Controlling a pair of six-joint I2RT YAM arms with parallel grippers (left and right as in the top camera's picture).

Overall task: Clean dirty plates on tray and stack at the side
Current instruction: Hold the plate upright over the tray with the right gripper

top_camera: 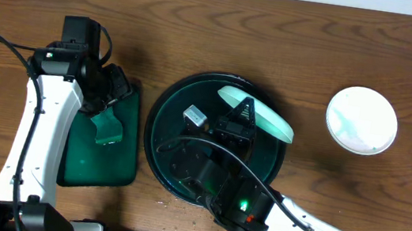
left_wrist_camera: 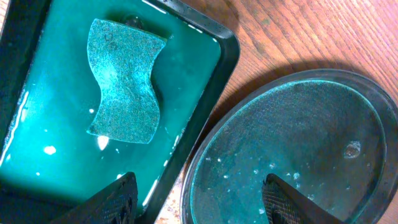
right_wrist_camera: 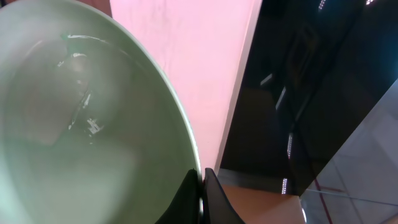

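Right gripper (right_wrist_camera: 202, 190) is pinched shut on the rim of 1 mint plate (top_camera: 262, 113), held tilted over the round tray (top_camera: 162, 130) mid-counter. Left gripper (left_wrist_camera: 202, 205) is part open and empty above the rectangular tray (left_wrist_camera: 186, 68) toward the left edge, with the sponge (left_wrist_camera: 124, 81) lying in it. I see 1 white plate (top_camera: 362, 120) near the right edge.

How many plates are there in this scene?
2. A white plate sits on the table, apart from the round tray; a mint plate is held tilted above that tray by the right gripper. Its arm may hide others.
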